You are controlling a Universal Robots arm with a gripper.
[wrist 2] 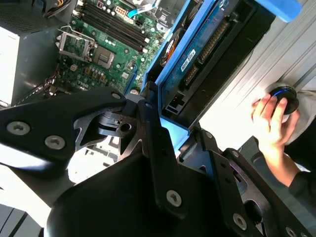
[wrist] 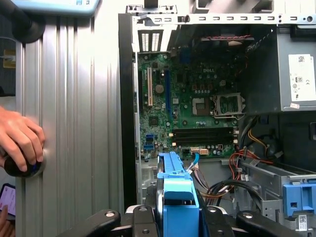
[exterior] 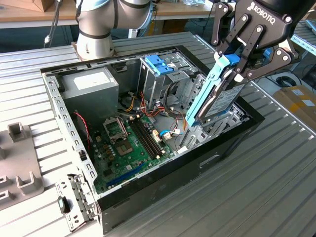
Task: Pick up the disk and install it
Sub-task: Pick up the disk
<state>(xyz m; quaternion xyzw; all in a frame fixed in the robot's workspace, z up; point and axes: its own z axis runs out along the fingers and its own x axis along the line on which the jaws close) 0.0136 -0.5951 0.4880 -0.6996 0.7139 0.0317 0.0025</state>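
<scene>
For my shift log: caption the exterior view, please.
Gripper holds the disk tilted above the open computer case.

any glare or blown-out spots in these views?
Second wrist view: the table beside the disk is washed out white, and the claw is dark against it. First wrist view: the table is bright but its ribs read. Exterior view: even light, the motherboard clear.

The disk point(exterior: 222, 96) is silver-grey with a light-blue frame. The gripper point(exterior: 236, 69) that holds it is black. The motherboard point(exterior: 129, 145) is green with black slots. The computer case point(exterior: 163, 185) is black outside and grey metal inside. The bracket point(exterior: 157, 65) is blue. The table point(exterior: 256, 197) is silver with ribbed lines.
</scene>
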